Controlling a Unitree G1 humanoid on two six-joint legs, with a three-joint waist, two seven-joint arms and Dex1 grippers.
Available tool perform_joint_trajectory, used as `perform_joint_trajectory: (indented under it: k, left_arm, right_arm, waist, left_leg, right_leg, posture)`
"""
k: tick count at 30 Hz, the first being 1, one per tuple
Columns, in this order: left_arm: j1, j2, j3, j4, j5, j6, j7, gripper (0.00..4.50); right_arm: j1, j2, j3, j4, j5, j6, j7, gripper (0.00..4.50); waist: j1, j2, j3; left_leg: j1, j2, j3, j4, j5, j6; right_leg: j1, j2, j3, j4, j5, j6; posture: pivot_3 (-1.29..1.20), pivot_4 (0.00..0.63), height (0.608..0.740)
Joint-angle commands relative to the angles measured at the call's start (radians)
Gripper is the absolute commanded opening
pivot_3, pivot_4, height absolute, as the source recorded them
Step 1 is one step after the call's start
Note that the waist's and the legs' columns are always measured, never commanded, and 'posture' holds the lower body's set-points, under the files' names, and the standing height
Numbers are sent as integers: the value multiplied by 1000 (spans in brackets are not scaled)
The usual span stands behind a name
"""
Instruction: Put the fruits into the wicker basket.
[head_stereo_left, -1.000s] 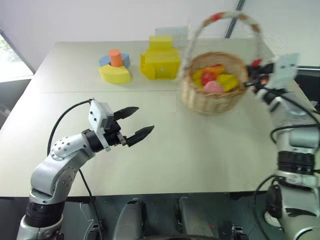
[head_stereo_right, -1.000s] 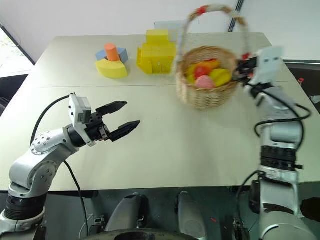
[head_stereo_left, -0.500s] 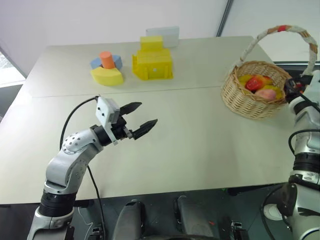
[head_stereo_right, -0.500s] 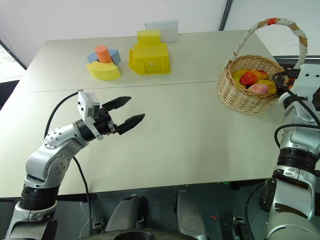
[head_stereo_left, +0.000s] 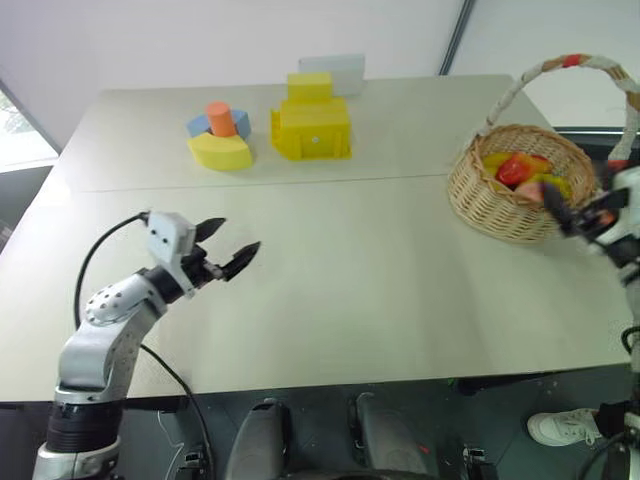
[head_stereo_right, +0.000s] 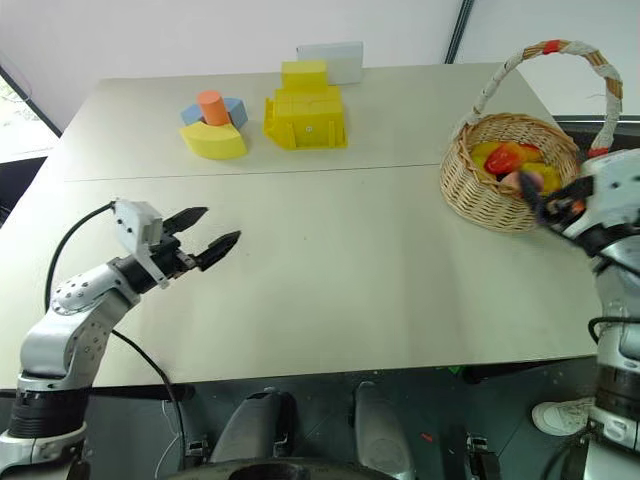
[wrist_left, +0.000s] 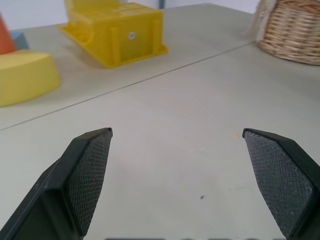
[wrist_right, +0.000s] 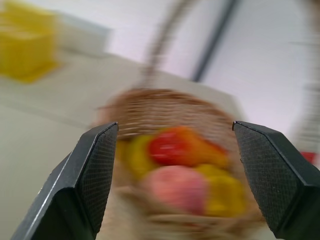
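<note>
Right pincer (head_stereo_right: 553, 200) apart, empty, just beside the wicker basket (head_stereo_right: 490, 195), on its near side. Left pincer (head_stereo_right: 205, 232) apart, empty, well apart from the basket, over bare worktop (head_stereo_right: 350, 270). Basket sits by the worktop's right edge. Fruits (head_stereo_right: 515, 165) all lie inside it; none visible loose. Foam blocks (head_stereo_right: 270, 115) far from the basket, not part of the job. Task looks done.
</note>
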Motion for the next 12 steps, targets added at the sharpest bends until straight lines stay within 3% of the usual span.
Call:
perform_joint_trajectory:
  k: [1, 6, 12]
  left_arm:
    - [20, -11, 44, -2, 22, -37, 38, 4500]
    - [84, -31, 66, -9, 54, -48, 92, 4500]
    - [117, -30, 67, -15, 70, -58, 111, 4500]
  right_arm:
    - [19, 2, 93, -114, 45, 27, 102, 3805]
    - [-33, 68, 215, -99, 33, 49, 125, 3805]
    - [-77, 89, 254, -4, -2, 8, 153, 3805]
  waist:
    - [3, 0, 0]
    - [4, 0, 0]
    - [10, 0, 0]
  left_leg:
    - [0, 0, 0, 0, 0, 0]
    - [-1, 0, -1, 0, 0, 0]
    - [-1, -1, -2, 0, 0, 0]
  right_leg:
    - [0, 0, 0, 0, 0, 0]
    - [0, -1, -1, 0, 0, 0]
    - [0, -3, -2, 0, 0, 0]
  posture:
    - [0, 150, 740]
    - [0, 150, 740]
    - [0, 150, 740]
